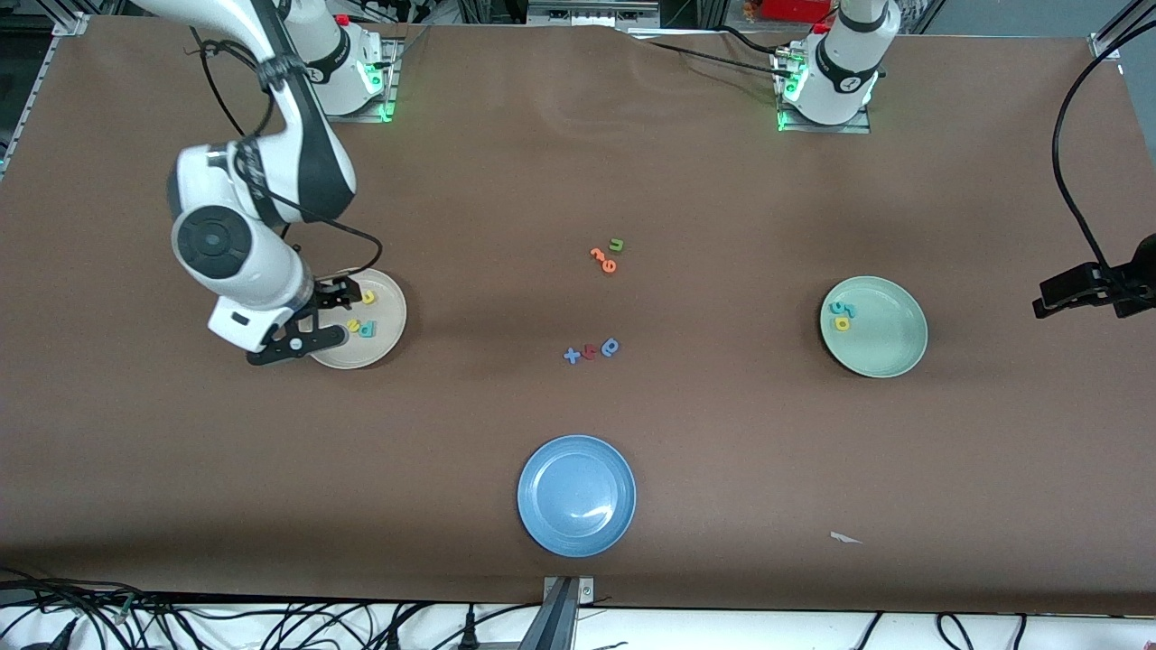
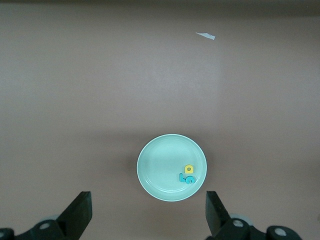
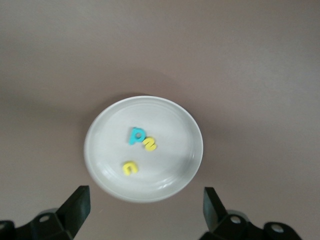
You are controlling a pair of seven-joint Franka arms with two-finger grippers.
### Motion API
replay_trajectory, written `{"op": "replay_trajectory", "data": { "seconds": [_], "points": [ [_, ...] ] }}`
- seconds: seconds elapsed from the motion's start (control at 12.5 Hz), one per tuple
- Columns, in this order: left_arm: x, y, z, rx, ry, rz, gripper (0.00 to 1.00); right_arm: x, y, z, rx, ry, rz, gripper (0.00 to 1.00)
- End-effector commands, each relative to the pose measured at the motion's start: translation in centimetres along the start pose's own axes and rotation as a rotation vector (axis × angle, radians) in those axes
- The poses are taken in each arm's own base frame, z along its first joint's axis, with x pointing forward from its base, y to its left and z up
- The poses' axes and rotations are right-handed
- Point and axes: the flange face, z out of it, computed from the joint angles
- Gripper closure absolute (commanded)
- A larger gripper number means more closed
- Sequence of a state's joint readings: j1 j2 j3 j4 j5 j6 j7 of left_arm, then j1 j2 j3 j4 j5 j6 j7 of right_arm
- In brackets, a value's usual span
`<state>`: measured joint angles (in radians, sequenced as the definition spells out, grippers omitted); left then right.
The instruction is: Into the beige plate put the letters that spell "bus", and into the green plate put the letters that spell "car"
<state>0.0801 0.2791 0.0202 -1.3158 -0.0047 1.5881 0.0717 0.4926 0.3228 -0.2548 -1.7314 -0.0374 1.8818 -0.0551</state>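
Observation:
The beige plate (image 1: pixel 384 348) (image 3: pixel 170 165) lies toward the right arm's end of the table. In it are a teal "b" (image 1: pixel 368 329) (image 3: pixel 135 135), a yellow "s" (image 1: pixel 353 326) (image 3: pixel 149 145) and a yellow "u" (image 1: pixel 368 296) (image 3: pixel 130 168). My right gripper (image 1: pixel 321 320) (image 3: pixel 145 195) hangs open over that plate's rim, holding nothing. The green plate (image 1: pixel 890 343) (image 2: pixel 160 165) holds a yellow "a" (image 1: pixel 842 323) (image 2: pixel 188 169) with teal letters (image 1: pixel 840 309) (image 2: pixel 187 178) touching it. My left gripper (image 2: pixel 147 200) is open and empty, high over the green plate and at the edge of the front view.
A blue plate (image 1: pixel 576 495) sits nearest the front camera. Mid-table lie orange letters (image 1: pixel 603 260) with a green "u" (image 1: pixel 616 245), and a row of blue and red letters (image 1: pixel 591 350). A white scrap (image 1: pixel 844 538) (image 2: pixel 206 35) lies on the cloth. My left gripper (image 1: pixel 1093 287) juts in at the left arm's end.

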Motion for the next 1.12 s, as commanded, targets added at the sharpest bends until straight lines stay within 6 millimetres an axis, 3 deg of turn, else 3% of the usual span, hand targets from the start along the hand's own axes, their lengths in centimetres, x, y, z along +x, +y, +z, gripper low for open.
{"op": "replay_trajectory", "data": {
  "seconds": [0.0, 0.08, 0.32, 0.48, 0.72, 0.8, 0.88, 1.04],
  "points": [
    [-0.5, 0.1, -0.3, -0.007, 0.012, 0.010, 0.00, 0.2, 0.5, -6.1, 0.026, -0.022, 0.000, 0.00],
    [-0.5, 0.1, -0.3, -0.005, 0.012, 0.010, 0.00, -0.1, 0.8, -8.2, 0.027, -0.034, 0.006, 0.00],
    [-0.5, 0.6, -0.4, -0.010, 0.014, 0.016, 0.00, -2.1, 2.9, -11.6, 0.034, -0.049, 0.046, 0.00],
    [-0.4, 1.1, -0.3, -0.012, 0.014, 0.023, 0.00, -3.3, 5.3, -11.4, 0.059, -0.051, 0.105, 0.00],
    [-0.4, 2.4, -0.4, -0.013, 0.014, 0.033, 0.00, -5.5, 5.4, -11.5, 0.107, 0.019, 0.269, 0.00],
    [-0.4, 2.8, -0.4, -0.011, 0.015, 0.025, 0.00, -7.0, 6.4, -11.8, 0.115, 0.059, 0.339, 0.00],
    [-0.3, 2.9, -0.4, -0.010, 0.015, 0.023, 0.00, -8.7, 9.1, -12.9, 0.124, 0.106, 0.390, 0.00],
    [-0.3, 3.1, -0.4, -0.010, 0.015, 0.025, 0.00, -12.5, 12.4, -17.4, 0.114, 0.197, 0.431, 0.00]
  ]
}}
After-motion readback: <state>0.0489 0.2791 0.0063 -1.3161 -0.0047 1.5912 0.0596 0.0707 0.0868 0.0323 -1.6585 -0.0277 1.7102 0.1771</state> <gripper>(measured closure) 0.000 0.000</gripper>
